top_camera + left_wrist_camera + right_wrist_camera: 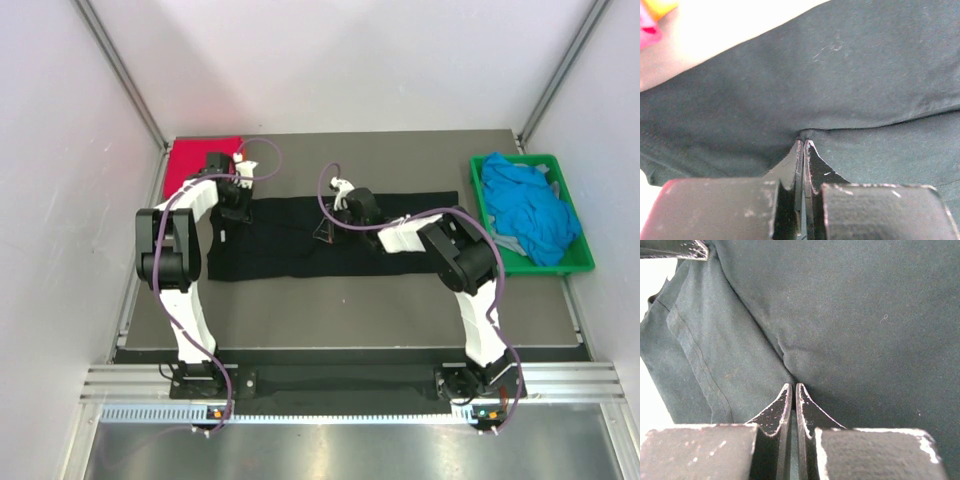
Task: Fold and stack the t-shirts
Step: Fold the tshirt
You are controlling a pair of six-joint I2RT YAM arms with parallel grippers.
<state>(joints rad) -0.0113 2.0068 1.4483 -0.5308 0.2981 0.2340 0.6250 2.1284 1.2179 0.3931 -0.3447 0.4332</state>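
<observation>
Top external view. A dark table (350, 310) is enclosed by white panels (60, 200).
- Black t-shirt (290, 255): spread as a wide band across the table's centre, not yet a compact fold.
- Magenta-red shirt (195, 160): laid flat at ten o'clock, judged already folded.
- Blue shirts (530, 210): heaped unfolded in the green crate (578, 262) at two o'clock.
- Left gripper (237, 208) and right gripper (333, 226): both are set inside the black shirt's edges.

Left wrist view. The left gripper (803, 142) is pinched shut on a ridge of the black t-shirt (840, 75). An orange patch (657, 5) at eleven o'clock is possibly another shirt.

Right wrist view. The right gripper (792, 386) is likewise closed on the black t-shirt (850, 315), beside a hem.

Progress: judged early. One shirt is placed, one is in hand, and the blue ones are untouched.
</observation>
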